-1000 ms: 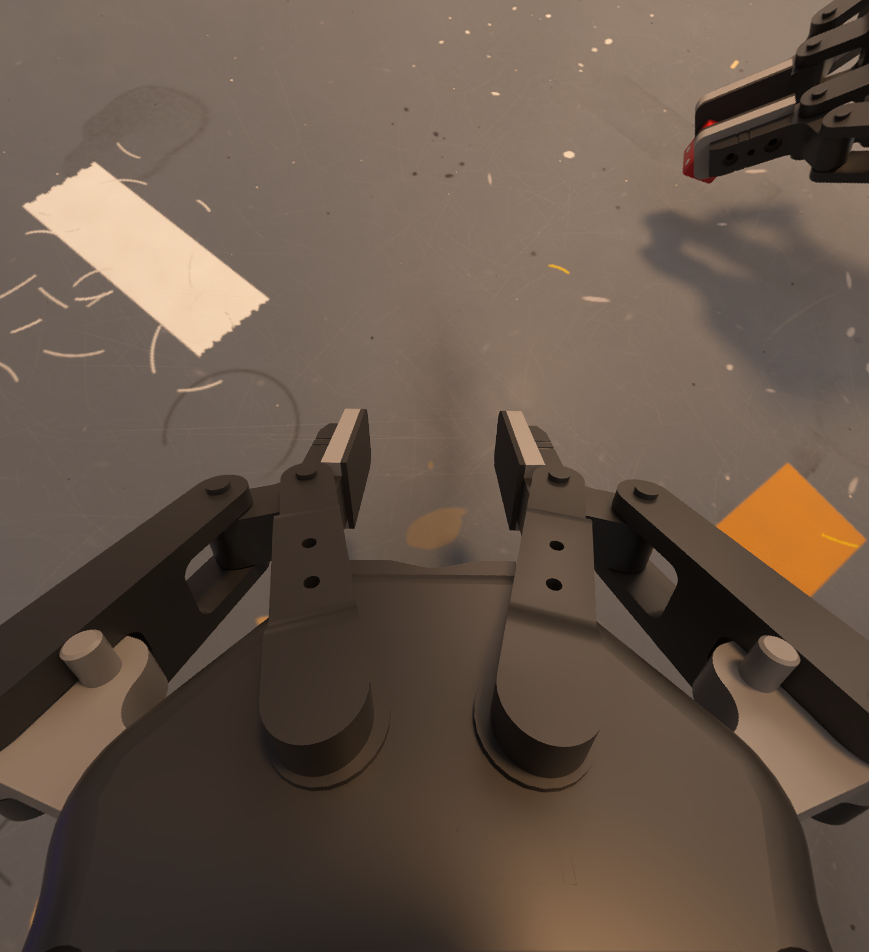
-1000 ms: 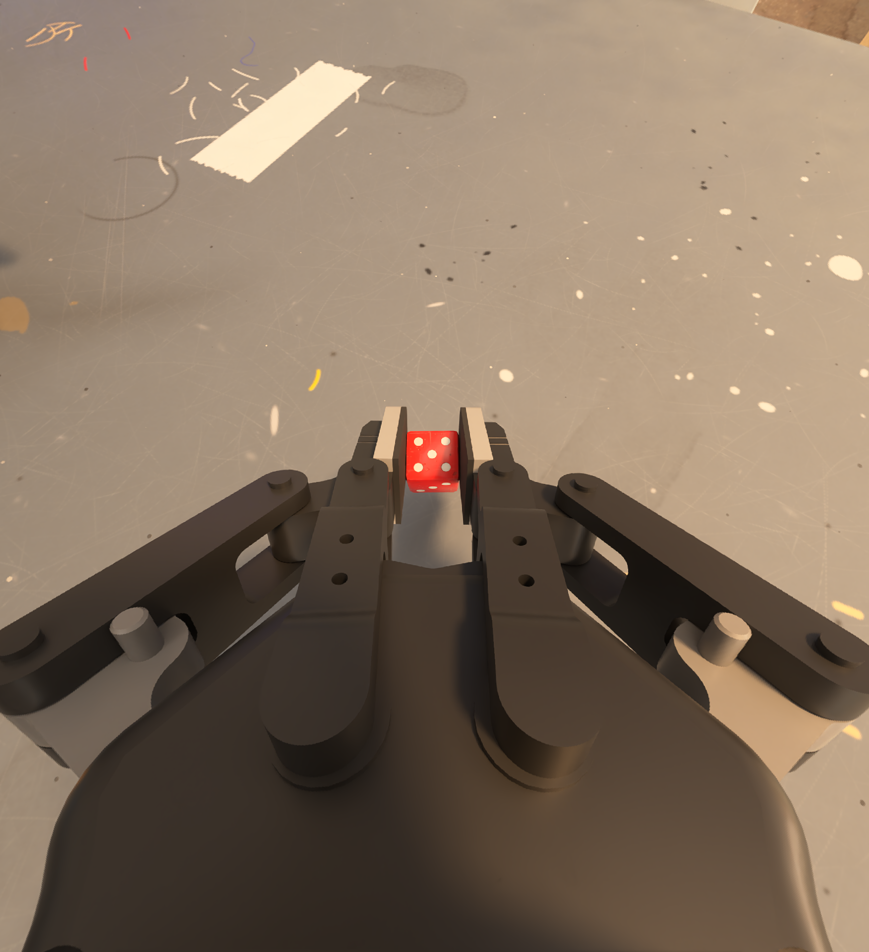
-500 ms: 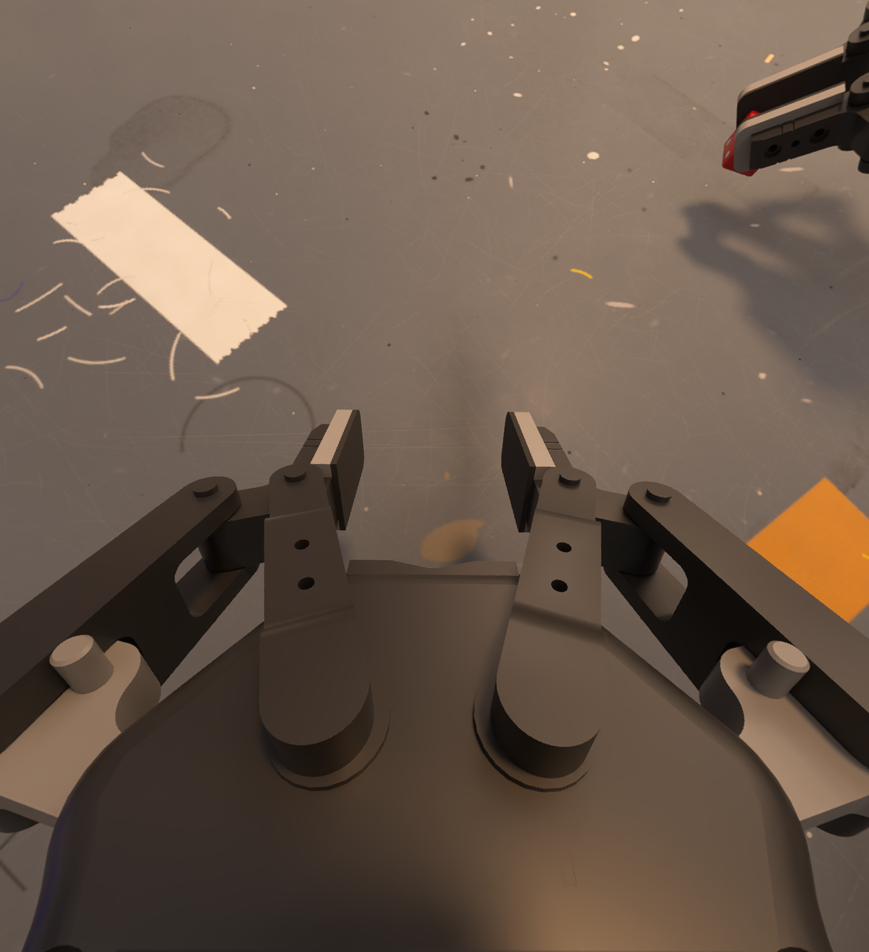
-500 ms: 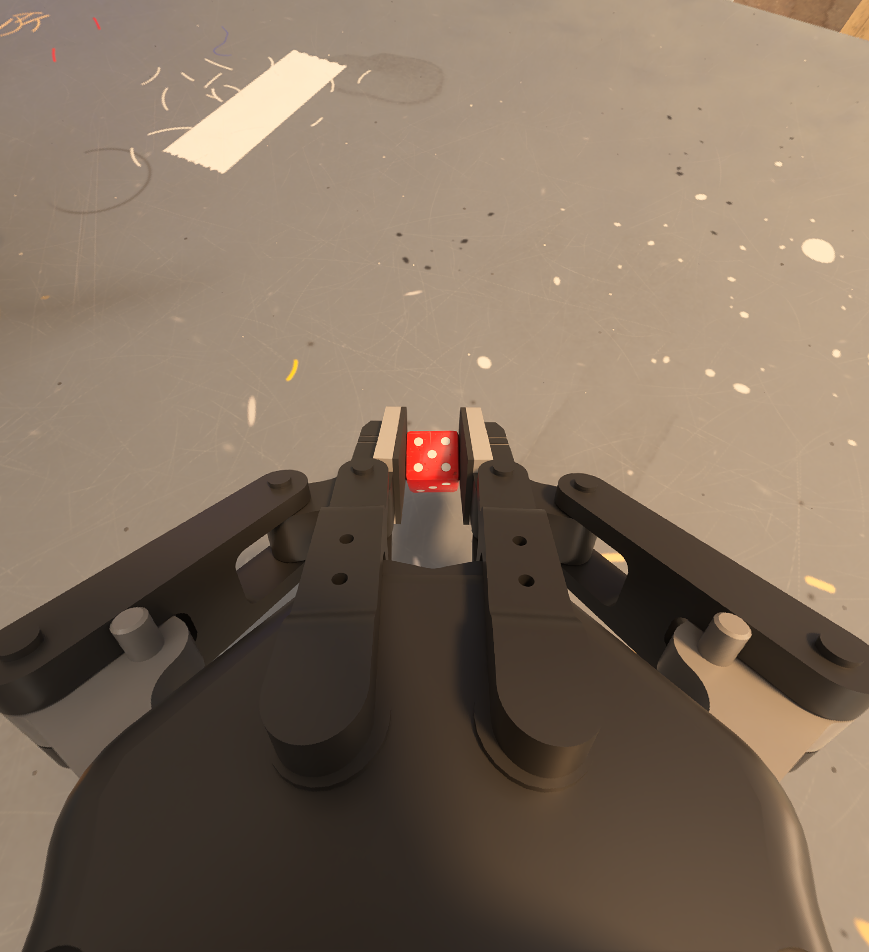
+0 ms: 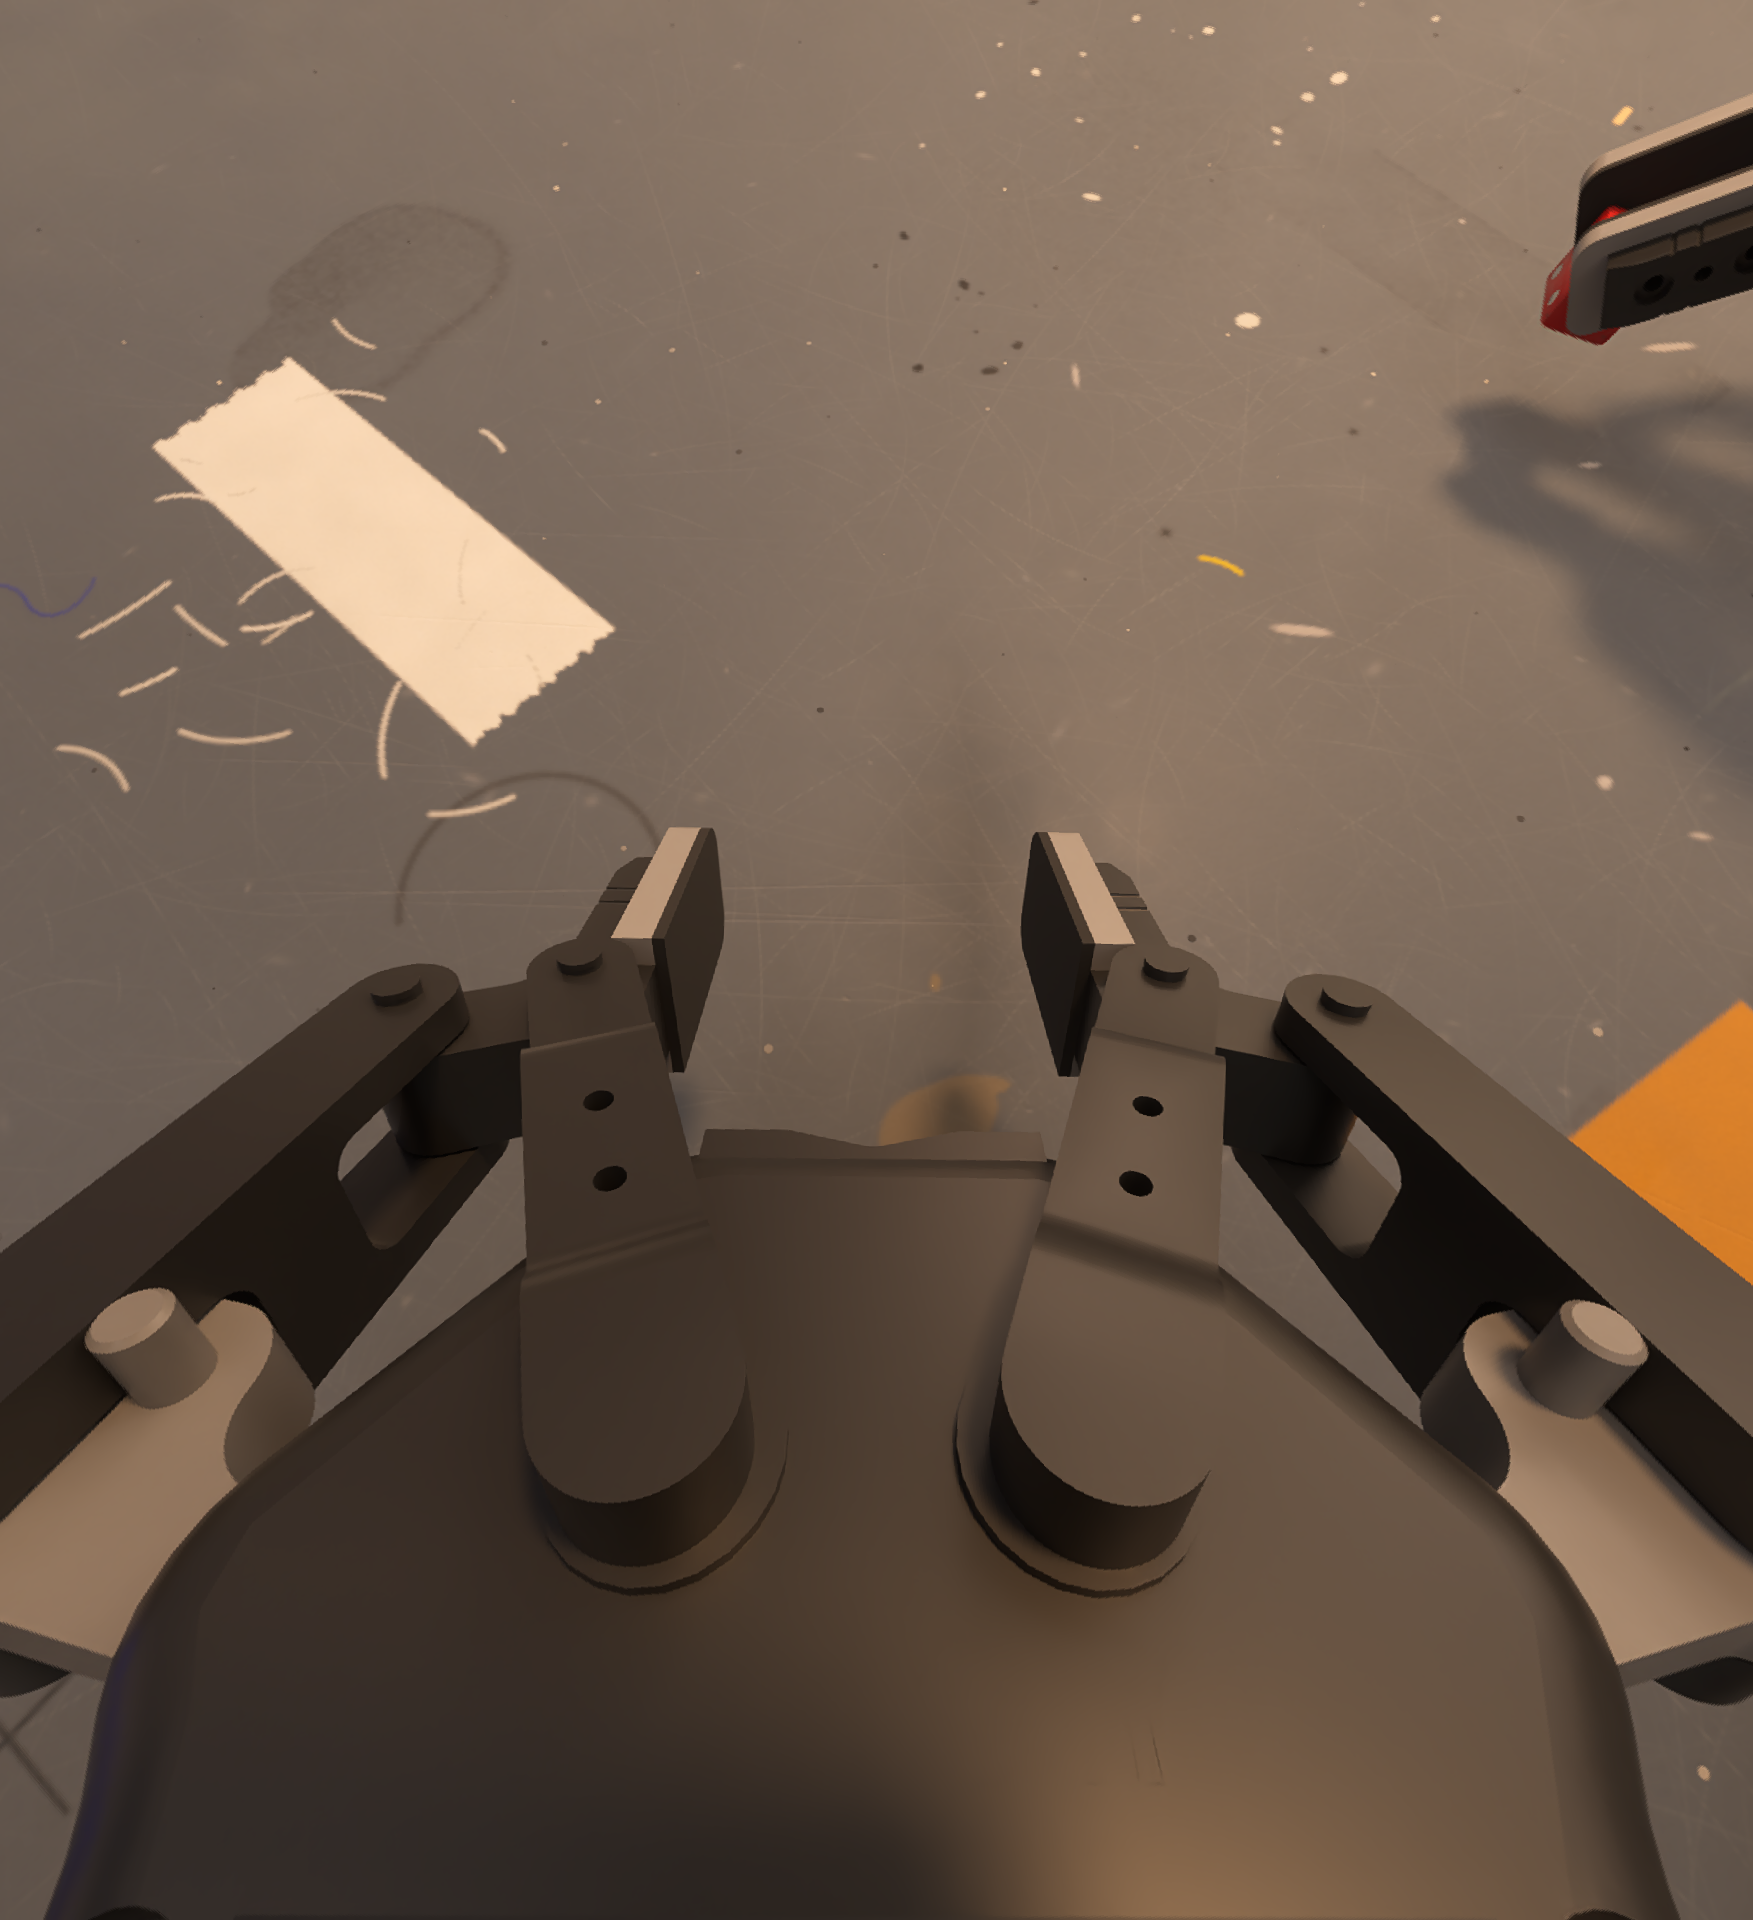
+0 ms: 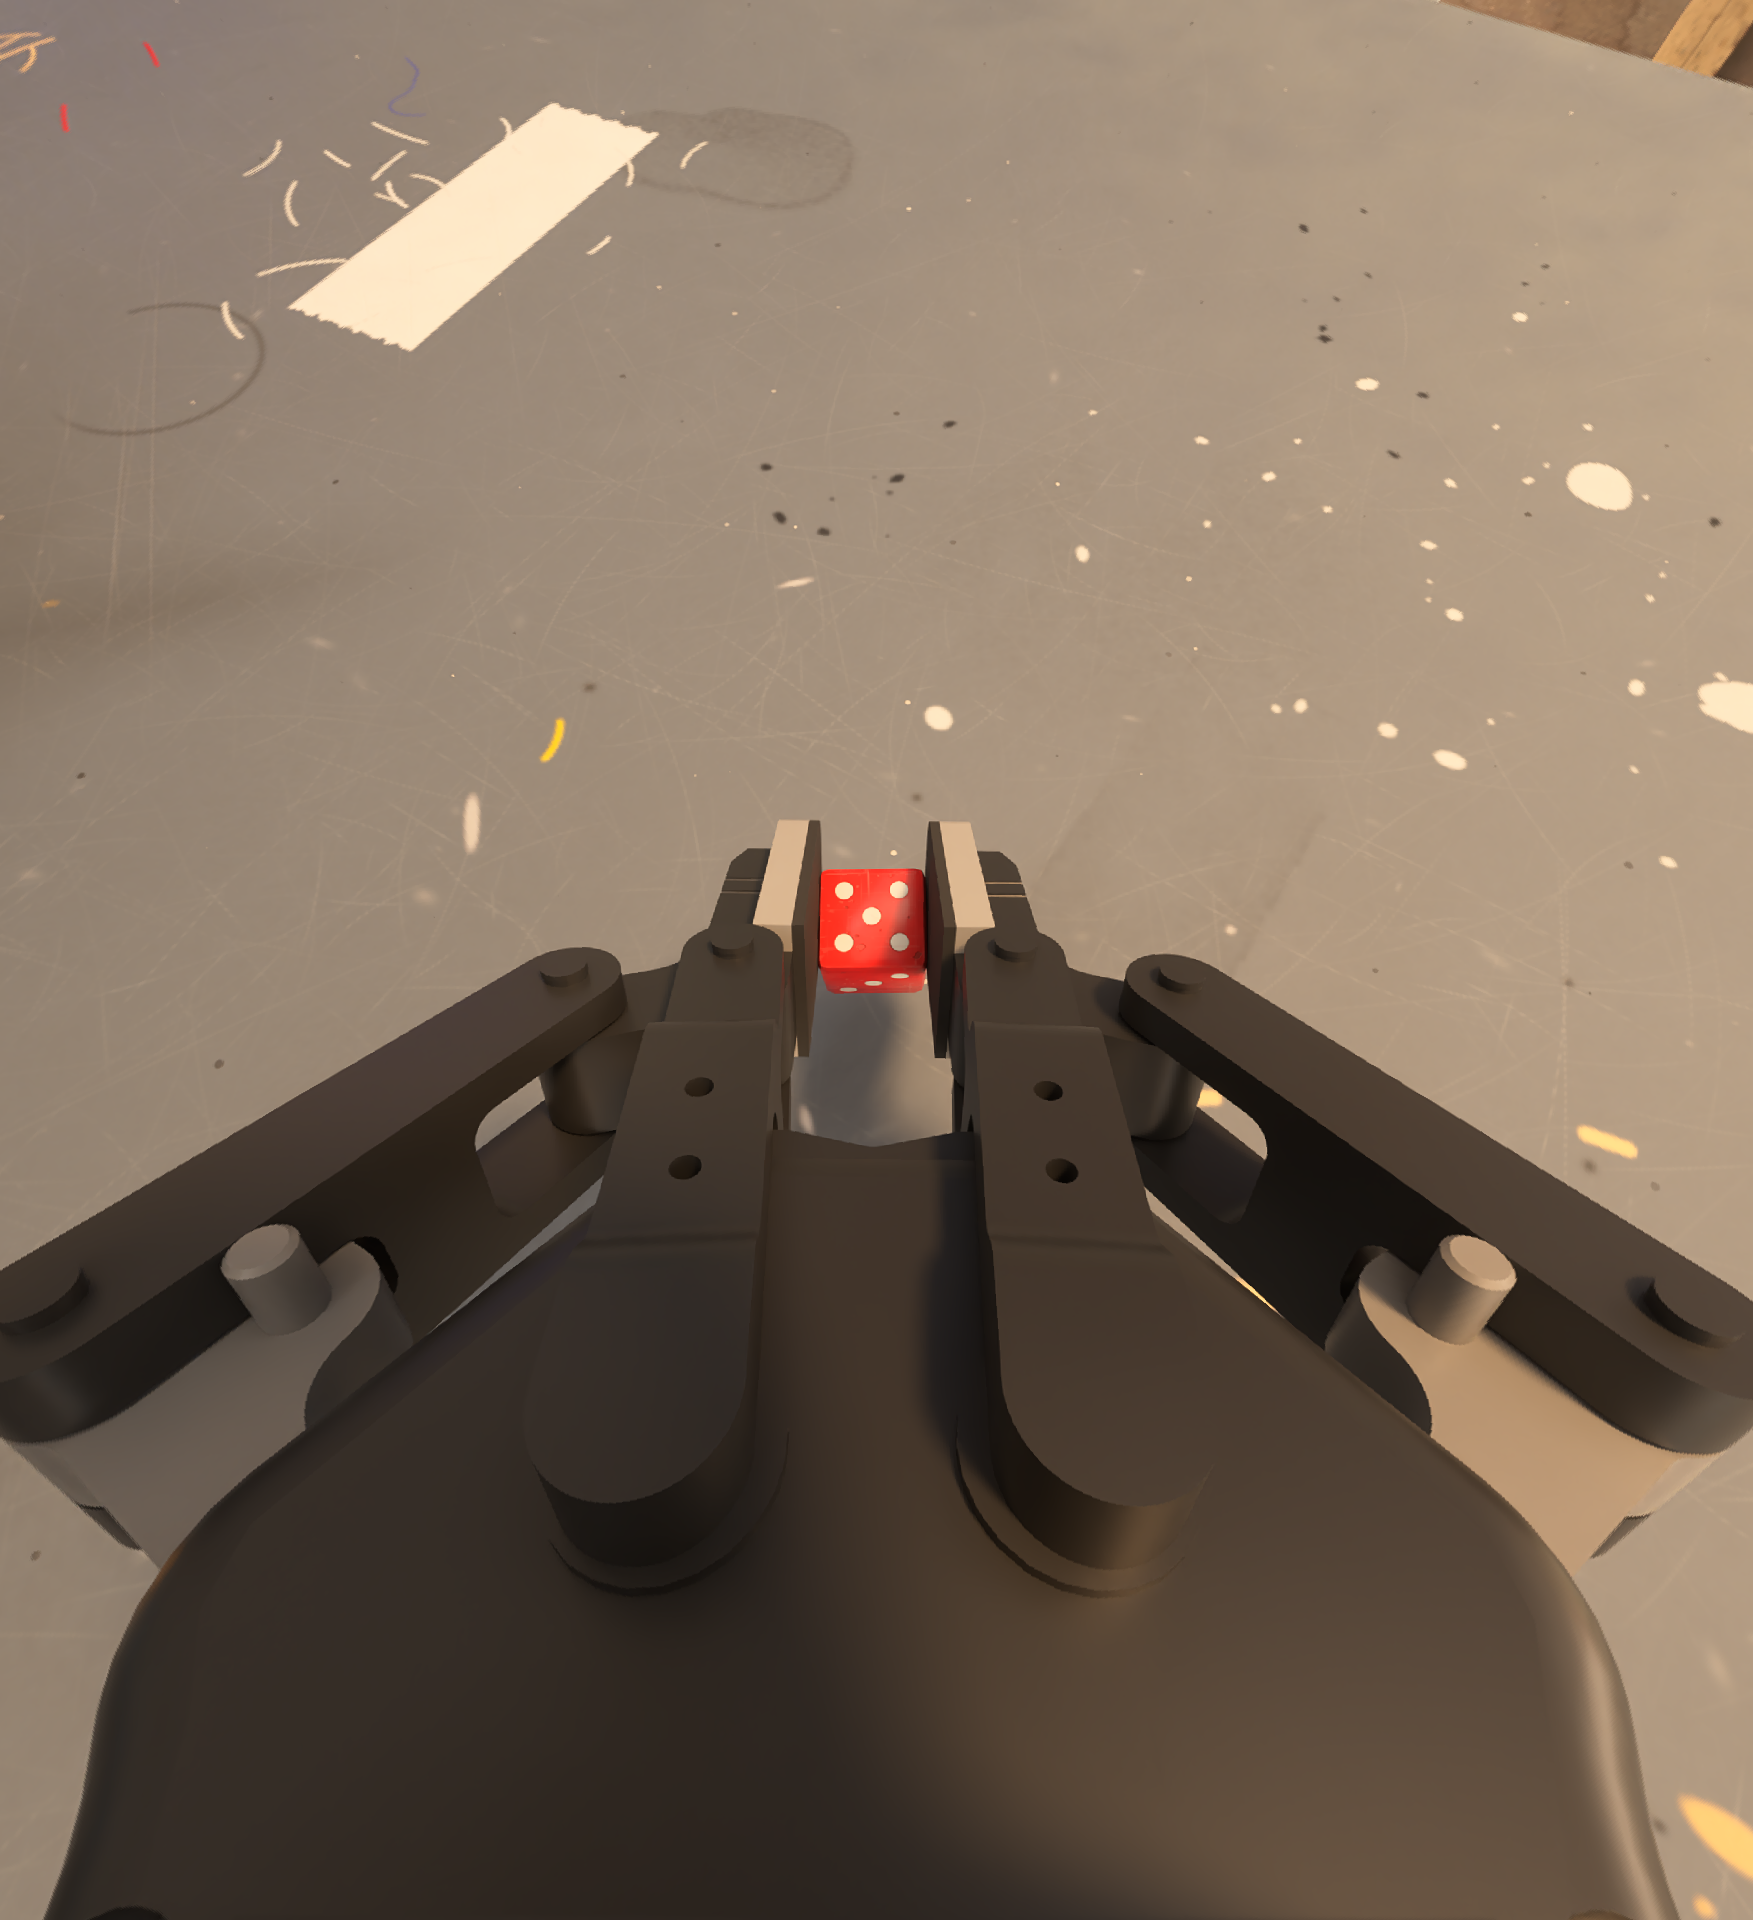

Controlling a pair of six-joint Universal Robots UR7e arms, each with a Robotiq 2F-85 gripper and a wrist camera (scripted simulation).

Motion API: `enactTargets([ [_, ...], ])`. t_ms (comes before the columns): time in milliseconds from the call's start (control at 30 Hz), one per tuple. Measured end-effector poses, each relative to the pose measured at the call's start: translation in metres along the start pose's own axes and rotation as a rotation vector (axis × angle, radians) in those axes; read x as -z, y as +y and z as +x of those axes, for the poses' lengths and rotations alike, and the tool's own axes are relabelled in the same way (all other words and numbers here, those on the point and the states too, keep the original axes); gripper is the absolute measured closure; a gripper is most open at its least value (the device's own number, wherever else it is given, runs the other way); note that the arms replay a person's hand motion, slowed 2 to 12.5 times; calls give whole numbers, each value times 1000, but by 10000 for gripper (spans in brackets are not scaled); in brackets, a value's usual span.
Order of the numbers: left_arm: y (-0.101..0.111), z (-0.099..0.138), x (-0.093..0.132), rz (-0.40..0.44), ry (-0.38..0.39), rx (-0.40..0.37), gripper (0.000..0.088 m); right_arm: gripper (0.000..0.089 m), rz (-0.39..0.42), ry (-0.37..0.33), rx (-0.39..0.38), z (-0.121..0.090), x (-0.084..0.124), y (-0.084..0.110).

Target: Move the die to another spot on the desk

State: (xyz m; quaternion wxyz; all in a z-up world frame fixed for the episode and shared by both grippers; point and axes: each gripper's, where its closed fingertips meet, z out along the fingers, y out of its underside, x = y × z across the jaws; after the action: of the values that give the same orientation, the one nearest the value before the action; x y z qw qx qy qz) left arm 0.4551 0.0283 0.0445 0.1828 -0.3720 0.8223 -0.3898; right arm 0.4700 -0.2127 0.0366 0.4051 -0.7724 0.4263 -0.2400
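Observation:
A small red die (image 6: 872, 925) with white pips sits clamped between the pads of my right gripper (image 6: 872, 883), held above the grey desk (image 6: 1059, 312). In the left wrist view the right gripper (image 5: 1578, 301) shows at the top right, off the desk, with a sliver of the red die (image 5: 1556, 303) at its tip and its shadow below. My left gripper (image 5: 870, 883) is open and empty above the desk (image 5: 851, 416).
A strip of pale tape (image 5: 378, 545) lies on the desk to the left, also in the right wrist view (image 6: 477, 223). An orange square (image 5: 1724, 1143) lies at the right. Paint specks, scratches and a dark smudge (image 5: 384, 281) mark the surface. A wooden edge (image 6: 1703, 31) shows beyond the desk's far corner.
The right gripper, still holding the die, has drifted to the right in the left wrist view. The left gripper's jaws have spread a little wider. The desk marks shifted in both views.

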Motion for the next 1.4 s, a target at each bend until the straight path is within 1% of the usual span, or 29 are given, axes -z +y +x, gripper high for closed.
enactTargets([
  [700,-1,-9,-9,-3,-35,5,303,713,17,18,-22,8,4,0],
  [1400,-3,-12,-17,3,-33,24,275,713,27,31,-42,15,6,-1],
])
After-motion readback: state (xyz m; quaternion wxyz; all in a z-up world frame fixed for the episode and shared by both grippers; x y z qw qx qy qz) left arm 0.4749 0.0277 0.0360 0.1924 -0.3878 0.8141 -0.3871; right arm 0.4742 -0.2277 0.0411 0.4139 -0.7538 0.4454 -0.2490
